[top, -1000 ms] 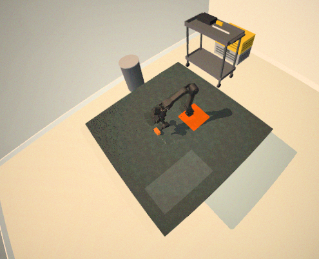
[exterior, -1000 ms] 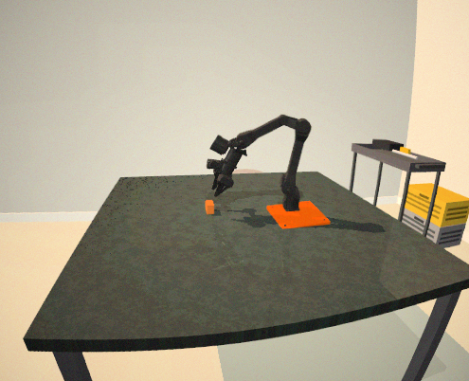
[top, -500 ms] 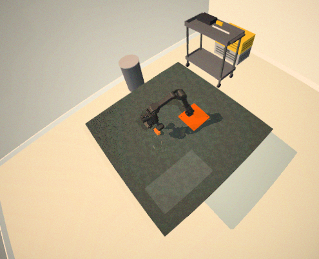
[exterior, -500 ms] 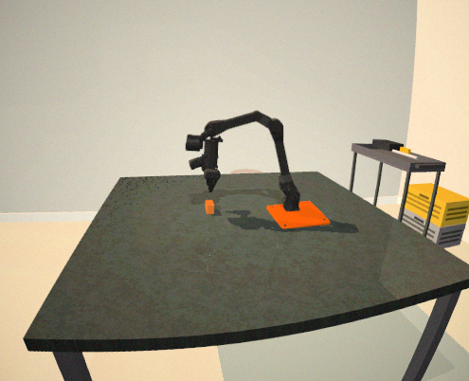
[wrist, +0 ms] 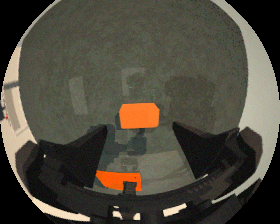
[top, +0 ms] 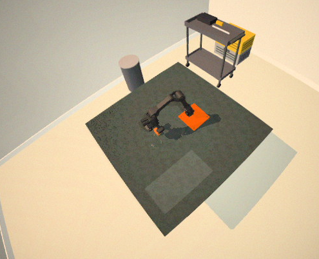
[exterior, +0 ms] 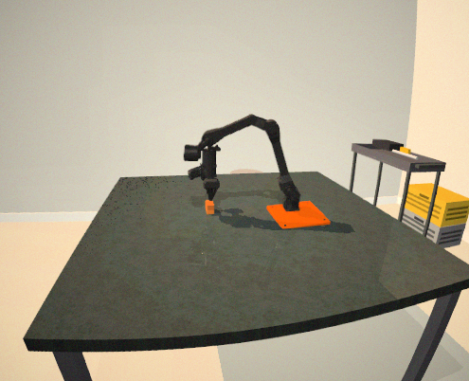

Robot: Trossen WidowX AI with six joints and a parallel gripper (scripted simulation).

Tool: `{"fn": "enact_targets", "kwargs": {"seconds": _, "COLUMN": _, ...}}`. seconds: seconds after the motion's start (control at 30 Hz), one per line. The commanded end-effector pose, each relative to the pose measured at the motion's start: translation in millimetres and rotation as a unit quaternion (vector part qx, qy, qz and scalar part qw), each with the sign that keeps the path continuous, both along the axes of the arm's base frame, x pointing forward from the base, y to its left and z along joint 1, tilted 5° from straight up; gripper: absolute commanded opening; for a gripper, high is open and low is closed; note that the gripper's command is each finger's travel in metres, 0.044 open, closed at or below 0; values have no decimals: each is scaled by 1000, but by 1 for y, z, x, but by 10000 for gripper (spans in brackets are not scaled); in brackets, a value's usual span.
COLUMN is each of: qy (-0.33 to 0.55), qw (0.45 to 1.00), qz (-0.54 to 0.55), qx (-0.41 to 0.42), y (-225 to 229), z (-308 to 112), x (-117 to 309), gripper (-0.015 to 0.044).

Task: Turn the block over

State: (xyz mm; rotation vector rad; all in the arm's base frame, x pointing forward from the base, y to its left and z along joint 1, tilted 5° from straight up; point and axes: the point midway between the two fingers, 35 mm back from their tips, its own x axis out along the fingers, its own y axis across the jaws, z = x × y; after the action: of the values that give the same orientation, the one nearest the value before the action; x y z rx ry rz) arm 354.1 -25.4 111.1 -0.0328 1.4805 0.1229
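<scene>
The orange block point(top: 156, 131) point(exterior: 209, 208) point(wrist: 139, 116) rests on the dark table point(top: 122, 143) point(exterior: 146, 267) point(wrist: 75, 60). Its upper face looks plain orange in the wrist view. A darker patch shows on its side in the exterior view; whether that is the mark or shading I cannot tell. My gripper point(exterior: 211, 199) point(wrist: 140, 127) points straight down, open and empty, just above the block. In the wrist view the block lies centred between the two fingertips and slightly beyond them. In the top view the gripper partly hides the block. The underside is hidden.
The arm stands on an orange base plate point(top: 196, 124) point(exterior: 307, 219) point(wrist: 112, 180), to the right of the block in the exterior view. Off the table are a wheeled cart point(top: 212, 30) point(exterior: 397, 155), yellow and grey boxes, and a grey cylinder point(top: 133, 75).
</scene>
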Motion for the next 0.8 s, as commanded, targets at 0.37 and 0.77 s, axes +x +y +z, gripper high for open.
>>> {"fn": "enact_targets", "kwargs": {"seconds": 0.37, "qy": 0, "qw": 1000, "qz": -2, "qx": -1, "y": 0, "z": -25, "x": 1, "gripper": 440}}
{"fn": "enact_targets", "kwargs": {"seconds": 0.77, "qy": 0, "qw": 1000, "qz": -2, "qx": -1, "y": 1, "z": -42, "x": 2, "gripper": 440}}
